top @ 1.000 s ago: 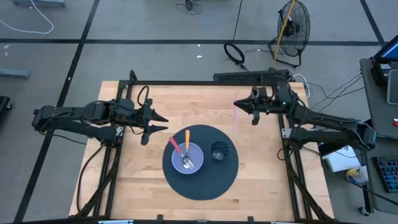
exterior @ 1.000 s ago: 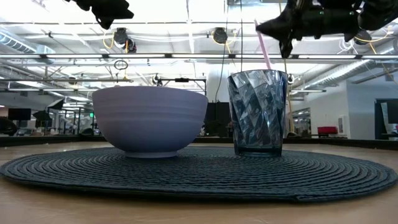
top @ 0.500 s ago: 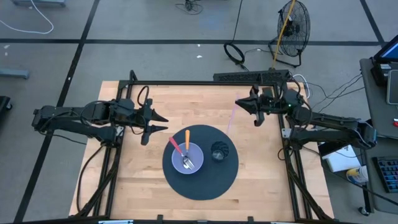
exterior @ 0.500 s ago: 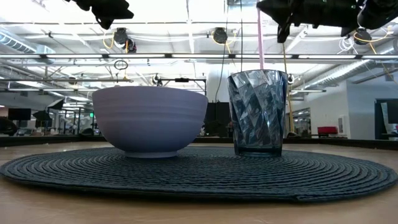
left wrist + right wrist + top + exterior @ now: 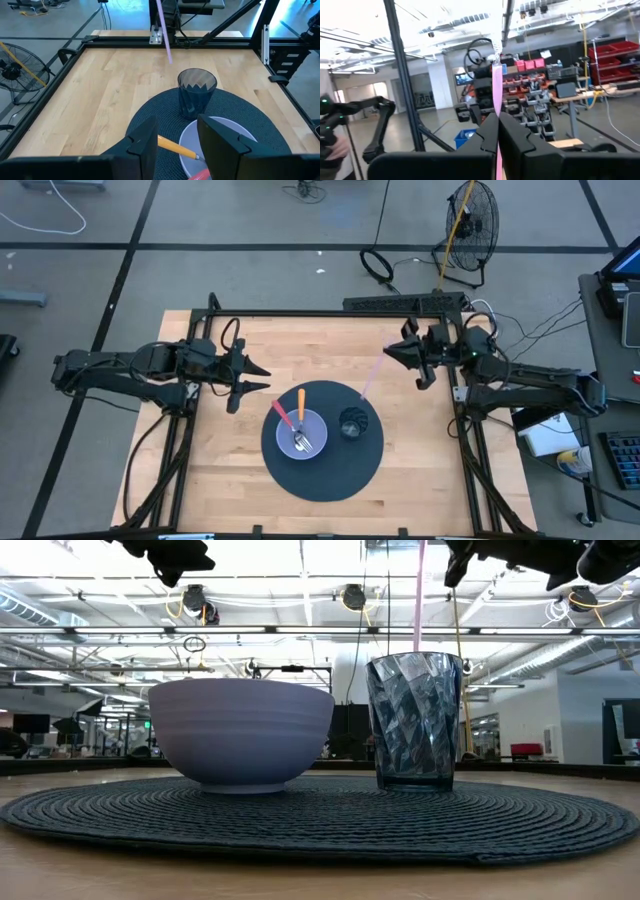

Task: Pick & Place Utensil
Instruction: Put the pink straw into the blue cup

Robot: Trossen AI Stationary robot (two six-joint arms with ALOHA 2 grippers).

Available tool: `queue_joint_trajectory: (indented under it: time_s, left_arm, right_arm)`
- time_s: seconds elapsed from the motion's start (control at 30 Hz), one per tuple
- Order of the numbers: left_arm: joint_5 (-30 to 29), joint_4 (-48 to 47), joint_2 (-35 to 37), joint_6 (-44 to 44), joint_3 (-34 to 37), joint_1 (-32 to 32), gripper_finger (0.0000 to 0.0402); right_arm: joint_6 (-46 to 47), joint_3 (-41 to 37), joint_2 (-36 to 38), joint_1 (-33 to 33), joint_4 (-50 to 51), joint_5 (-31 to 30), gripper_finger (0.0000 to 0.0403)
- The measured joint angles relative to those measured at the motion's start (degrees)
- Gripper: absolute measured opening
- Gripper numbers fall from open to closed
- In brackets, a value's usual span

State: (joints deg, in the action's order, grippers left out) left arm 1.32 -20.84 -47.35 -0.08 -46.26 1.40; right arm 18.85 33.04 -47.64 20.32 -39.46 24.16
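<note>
1. Covering the middle of the counter (image 5: 250, 350), a round dark mat (image 5: 322, 465) carries a bowl (image 5: 300, 435) and a cup (image 5: 350, 424).
2. Right hand (image 5: 398, 354), high beside the mat, pinches a pink utensil (image 5: 371, 375); left hand (image 5: 255, 377) waits spread near the bowl.
3. Carrying appears underway; next, its tip probably needs lowering into the cup.

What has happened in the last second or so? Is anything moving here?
The right gripper, shut on the pink straw, drew back toward the table's right edge, swinging the straw more upright above the glass. The left gripper, bowl and its utensils stayed put.
</note>
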Motion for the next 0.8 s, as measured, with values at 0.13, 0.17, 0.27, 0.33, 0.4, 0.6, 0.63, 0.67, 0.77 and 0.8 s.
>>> queue_joint_trajectory:
  time_s: [0.13,0.17,0.27,0.33,0.4,0.6,0.63,0.67,0.77,0.8]
  left_arm:
    - [0.0,0.0,0.0,0.0,0.0,0.0,0.0145]
    - [0.0,0.0,0.0,0.0,0.0,0.0,0.0145]
    - [-0.3,0.0,0.0,0.0,0.0,0.0,0.0145]
    - [-0.5,0.0,0.0,0.0,0.0,0.0,0.0145]
    - [-0.5,0.1,0.0,0.0,0.0,0.0,0.0145]
    - [-0.5,0.1,0.0,-0.1,0.0,0.0,0.0145]
    - [-0.5,0.1,0.0,-0.1,0.0,0.0,0.0145]
    - [-0.5,0.1,0.0,-0.1,0.0,0.0,0.0145]
    - [-0.5,0.1,0.0,-0.1,0.0,0.0,0.0145]
    - [-0.5,0.1,0.0,-0.1,0.0,0.0,0.0145]
  right_arm:
    - [0.0,0.0,0.9,-1.5,-1.0,0.0,0.0000]
    - [0.0,0.0,1.1,-1.9,-1.6,0.0,0.0000]
    - [0.0,0.0,1.5,-3.5,-3.6,0.2,0.0000]
    - [0.0,0.0,1.5,-4.6,-4.6,0.2,0.0000]
    - [0.1,0.0,1.5,-5.8,-5.6,0.2,0.0000]
    - [-0.2,0.0,1.5,-9.5,-6.2,0.2,0.0000]
    - [-0.5,0.0,1.4,-10.2,-6.2,0.1,0.0000]
    - [-0.7,0.0,1.3,-10.9,-6.2,0.1,0.0000]
    - [-1.9,0.0,0.3,-13.2,-6.2,0.0,0.0000]
    - [-2.3,0.0,-0.2,-14.0,-6.2,-0.1,0.0000]
